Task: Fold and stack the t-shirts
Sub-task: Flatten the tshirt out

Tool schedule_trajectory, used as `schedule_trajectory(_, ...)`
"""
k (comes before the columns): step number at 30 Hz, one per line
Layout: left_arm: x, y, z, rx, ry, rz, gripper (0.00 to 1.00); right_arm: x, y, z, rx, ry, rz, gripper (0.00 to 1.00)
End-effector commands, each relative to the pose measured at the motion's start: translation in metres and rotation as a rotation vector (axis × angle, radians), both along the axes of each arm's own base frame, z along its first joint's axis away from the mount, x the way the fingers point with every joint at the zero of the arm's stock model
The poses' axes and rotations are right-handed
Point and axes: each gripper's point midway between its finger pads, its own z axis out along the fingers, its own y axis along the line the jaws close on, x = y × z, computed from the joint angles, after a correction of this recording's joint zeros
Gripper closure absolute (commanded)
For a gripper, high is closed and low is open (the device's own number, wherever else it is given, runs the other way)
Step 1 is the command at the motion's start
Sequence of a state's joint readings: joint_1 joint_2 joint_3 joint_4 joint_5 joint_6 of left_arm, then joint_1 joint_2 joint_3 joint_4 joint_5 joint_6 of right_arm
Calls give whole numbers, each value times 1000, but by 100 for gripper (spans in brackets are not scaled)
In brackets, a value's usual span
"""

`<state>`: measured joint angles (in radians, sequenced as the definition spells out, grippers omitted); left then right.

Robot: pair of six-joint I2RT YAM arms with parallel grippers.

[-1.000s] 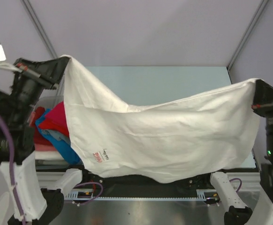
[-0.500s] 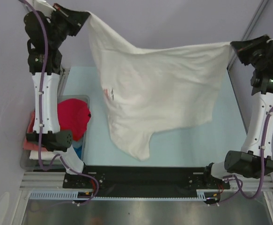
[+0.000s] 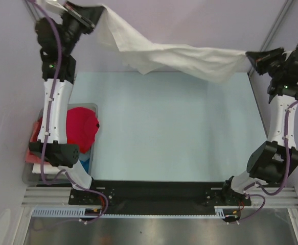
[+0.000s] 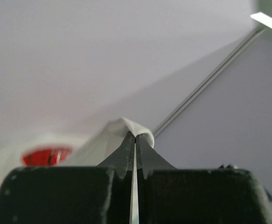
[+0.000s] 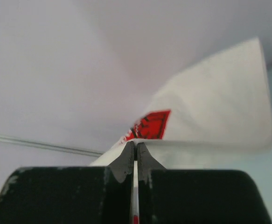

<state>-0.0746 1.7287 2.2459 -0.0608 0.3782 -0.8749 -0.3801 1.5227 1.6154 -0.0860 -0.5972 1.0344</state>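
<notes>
The white t-shirt (image 3: 174, 55) hangs stretched in the air between my two grippers, over the far edge of the table. My left gripper (image 3: 93, 11) is shut on its left corner at the far left, high up. My right gripper (image 3: 251, 55) is shut on its right corner at the far right. In the left wrist view the jaws (image 4: 135, 136) pinch a white fold, with the red print (image 4: 46, 156) blurred behind. In the right wrist view the jaws (image 5: 135, 143) pinch the cloth edge, with the red square print (image 5: 150, 125) just beyond.
A clear grey bin (image 3: 90, 108) stands at the left of the table, holding a magenta-red tee (image 3: 81, 127) on top of blue and pink ones. The light blue table top (image 3: 174, 127) lies below the hanging shirt. Purple walls close the back and sides.
Both arms have swung the white t-shirt from over the middle of the table away to the far edge. It now hangs as a narrow band between the grippers.
</notes>
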Motion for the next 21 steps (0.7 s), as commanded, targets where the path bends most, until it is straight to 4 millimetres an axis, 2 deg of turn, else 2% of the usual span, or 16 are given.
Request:
schedule_trajectory(1, -2, -32, -112, 174, 205, -31, 100, 8, 3, -63, -13, 115, 12, 100)
schedule_trajectory(2, -8, -34, -132, 177, 241, 5, 100, 7, 2, -103, 7, 197, 6, 100)
schedule_trajectory(3, -14, -32, -153, 180, 272, 28, 100, 5, 0, -121, 11, 230, -4, 100)
schedule_trajectory(4, -36, -26, -194, 183, 351, 48, 100, 3, -1, -139, 5, 254, -10, 100)
schedule_trajectory(5, -44, -22, -216, 181, 394, 70, 99, -6, -2, -182, 28, 340, -18, 100)
schedule_trajectory(6, -57, -18, -233, 176, 429, 81, 100, -11, -3, -198, 33, 369, -23, 100)
schedule_trajectory(7, -68, -14, -283, 202, 529, 91, 100, -18, -4, -214, 24, 392, -24, 100)
schedule_trajectory(8, -92, -6, -279, 194, 511, 105, 100, -30, -3, -244, 40, 450, -23, 100)
schedule_trajectory(9, -104, -1, -295, 204, 544, 121, 100, -38, -6, -258, 32, 474, -33, 100)
schedule_trajectory(10, -116, 2, -333, 224, 612, 121, 100, -47, -4, -266, 16, 503, -36, 100)
schedule_trajectory(11, -136, 6, -325, 211, 575, 122, 99, -53, -10, -278, -52, 536, -64, 100)
schedule_trajectory(13, -158, 8, -363, 231, 650, 104, 100, -74, -8, -296, -86, 616, -82, 100)
schedule_trajectory(15, -180, 9, -371, 224, 665, 79, 99, -96, -11, -317, -111, 670, -114, 100)
schedule_trajectory(16, -190, 8, -391, 230, 716, 63, 100, -106, -10, -323, -116, 692, -122, 100)
schedule_trajectory(17, -197, 6, -396, 221, 730, 43, 99, -114, -14, -317, -148, 676, -159, 100)
schedule_trajectory(21, -229, 6, -407, 207, 756, 6, 100, -155, -10, -329, -179, 719, -222, 100)
